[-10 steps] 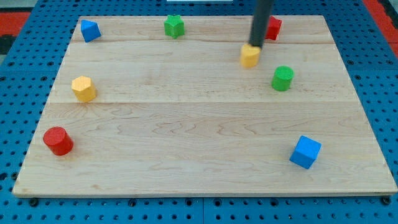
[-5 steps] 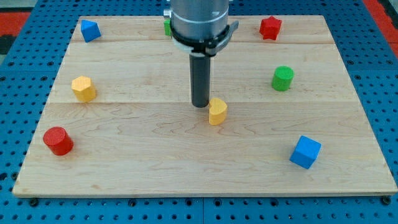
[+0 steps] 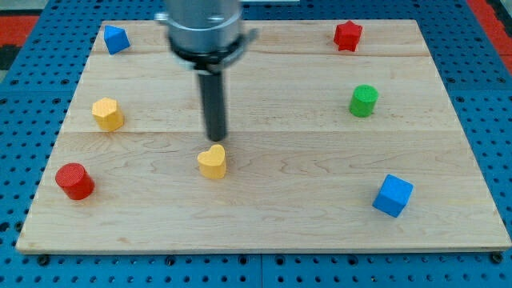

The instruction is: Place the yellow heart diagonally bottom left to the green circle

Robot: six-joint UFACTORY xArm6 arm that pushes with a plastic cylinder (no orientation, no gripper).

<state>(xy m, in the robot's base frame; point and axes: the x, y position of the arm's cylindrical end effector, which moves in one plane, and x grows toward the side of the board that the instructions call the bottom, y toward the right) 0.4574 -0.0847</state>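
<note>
Nearest the view's bottom sit the blue cube [image 3: 393,195] at right and the red cylinder [image 3: 74,180] at left. A bit farther in, the yellow heart [image 3: 212,161] lies left of centre, well apart from the green circle [image 3: 363,100] and already below-left of it. My tip [image 3: 216,138] is just behind the heart, nearly touching. No gripper here, just a rod, so nothing opens or closes. The heart looks light, rigid and prone to spinning, so I'd push its flat side square-on.
</note>
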